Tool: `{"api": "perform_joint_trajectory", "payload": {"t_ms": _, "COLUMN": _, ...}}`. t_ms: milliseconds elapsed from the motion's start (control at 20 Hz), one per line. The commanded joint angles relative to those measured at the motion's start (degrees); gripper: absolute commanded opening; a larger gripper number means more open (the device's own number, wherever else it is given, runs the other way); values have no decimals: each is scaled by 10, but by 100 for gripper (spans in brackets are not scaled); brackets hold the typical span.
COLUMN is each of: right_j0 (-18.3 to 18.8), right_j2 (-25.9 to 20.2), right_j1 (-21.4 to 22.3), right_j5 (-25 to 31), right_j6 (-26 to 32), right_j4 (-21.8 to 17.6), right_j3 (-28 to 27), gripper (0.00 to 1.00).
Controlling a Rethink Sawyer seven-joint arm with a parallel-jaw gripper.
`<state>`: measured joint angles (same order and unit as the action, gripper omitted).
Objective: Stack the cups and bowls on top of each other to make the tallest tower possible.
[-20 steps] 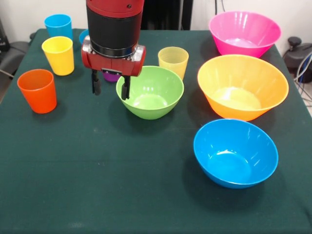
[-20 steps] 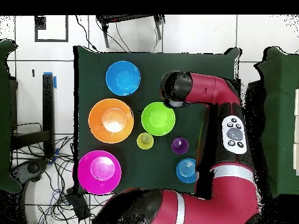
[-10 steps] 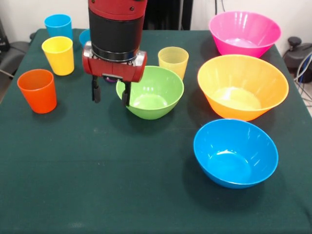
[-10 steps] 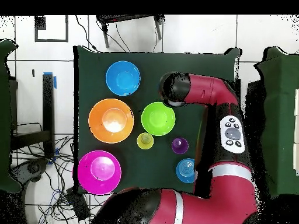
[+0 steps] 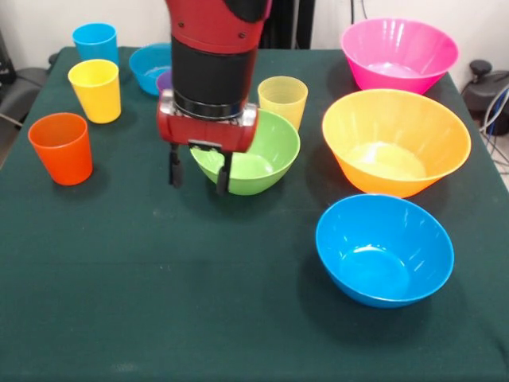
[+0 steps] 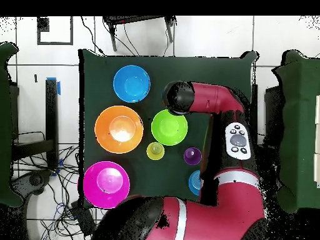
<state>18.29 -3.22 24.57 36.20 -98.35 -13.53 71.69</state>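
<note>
Beside the green bowl (image 5: 253, 155), the gripper (image 5: 198, 175) has shifted nearer its rim, fingers (image 5: 223, 180) spread wide and empty, so no stacking has begun.

- The table (image 5: 159, 302) is covered in dark green cloth, matt, with a faint felt-like nap and a few pale lint specks.
- The bowls are translucent plastic, smooth and glossy: pink bowl (image 5: 398, 54), orange bowl (image 5: 395, 142), green bowl (image 5: 266, 155), blue bowl (image 5: 384, 249), all with bright highlights inside.
- The cups are the same glossy translucent plastic: orange cup (image 5: 61, 148), yellow cup (image 5: 95, 90), blue cup (image 5: 95, 42), pale cup (image 5: 282, 99).
- The arm (image 5: 215, 48) has a glossy red shell and a smooth black band with a satin sheen.
- The tool (image 5: 199, 169) has matt black fingers (image 5: 223, 177).
</note>
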Motion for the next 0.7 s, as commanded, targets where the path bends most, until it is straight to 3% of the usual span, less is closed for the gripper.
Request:
{"api": "perform_joint_trajectory", "payload": {"t_ms": 50, "right_j0": -26, "right_j2": -18, "right_j1": -29, "right_j5": -32, "right_j6": -34, "right_j4": -31, "right_j3": 60, "gripper": 100}}
{"api": "perform_joint_trajectory", "payload": {"t_ms": 250, "right_j0": -24, "right_j2": -19, "right_j1": 6, "right_j5": 13, "right_j6": -21, "right_j4": -13, "right_j3": 75, "gripper": 100}}
{"api": "perform_joint_trajectory", "payload": {"t_ms": 500, "right_j0": -16, "right_j2": -31, "right_j1": 6, "right_j5": 71, "right_j6": -11, "right_j4": 10, "right_j3": 26, "gripper": 100}}
{"api": "perform_joint_trajectory", "payload": {"t_ms": 700, "right_j0": 5, "right_j2": -50, "right_j1": 29, "right_j5": 110, "right_j6": 15, "right_j4": 27, "right_j3": 22, "gripper": 100}}
